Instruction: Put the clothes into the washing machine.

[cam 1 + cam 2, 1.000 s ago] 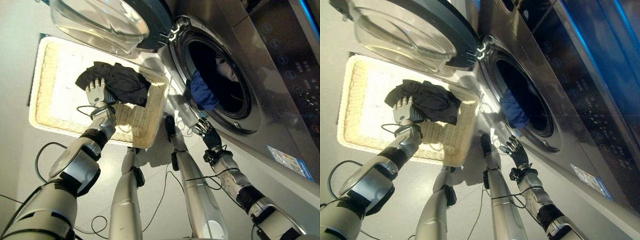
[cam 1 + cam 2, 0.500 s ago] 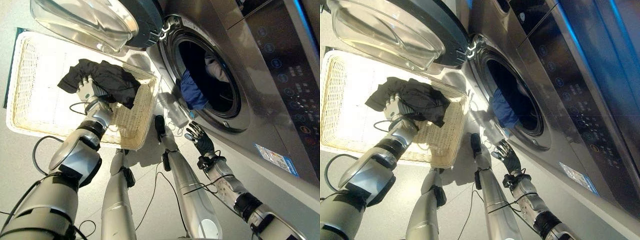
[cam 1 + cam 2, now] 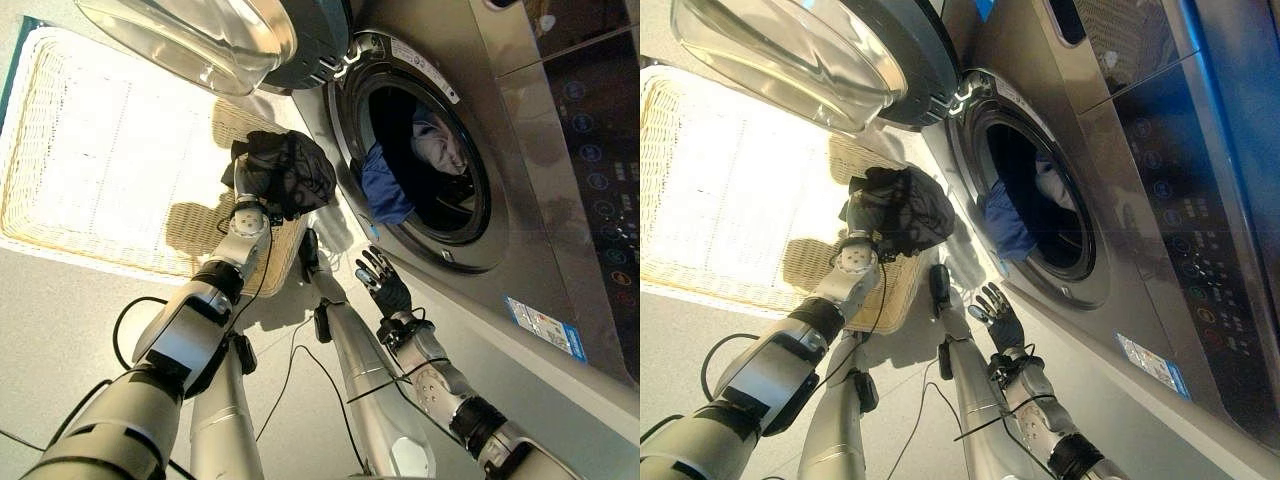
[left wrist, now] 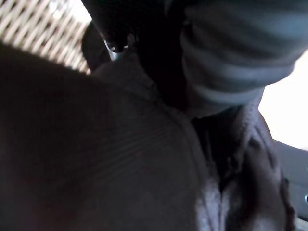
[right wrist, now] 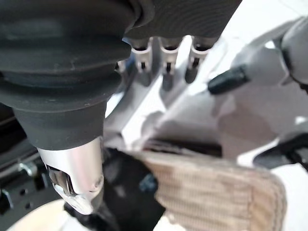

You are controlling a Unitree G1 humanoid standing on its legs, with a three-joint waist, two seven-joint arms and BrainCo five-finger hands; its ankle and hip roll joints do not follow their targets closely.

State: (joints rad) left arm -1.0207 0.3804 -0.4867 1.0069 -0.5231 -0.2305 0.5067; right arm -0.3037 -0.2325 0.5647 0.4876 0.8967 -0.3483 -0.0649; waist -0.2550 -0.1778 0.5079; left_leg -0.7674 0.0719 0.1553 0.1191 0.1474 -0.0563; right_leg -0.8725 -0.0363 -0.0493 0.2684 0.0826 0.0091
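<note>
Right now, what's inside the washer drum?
Inside the drum: a blue garment hanging over the front lip and a light-coloured one deeper in. Anything beneath or behind them is hidden in the dark.

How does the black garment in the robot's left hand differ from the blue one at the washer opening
The black garment is bunched up and gripped by the left hand, at the wicker basket's near corner, outside the washing machine. The blue garment is held by neither hand; it hangs at the lower edge of the drum opening, partly inside. Black is dark and near shapeless; blue drapes downward. Both are crumpled cloth.
</note>
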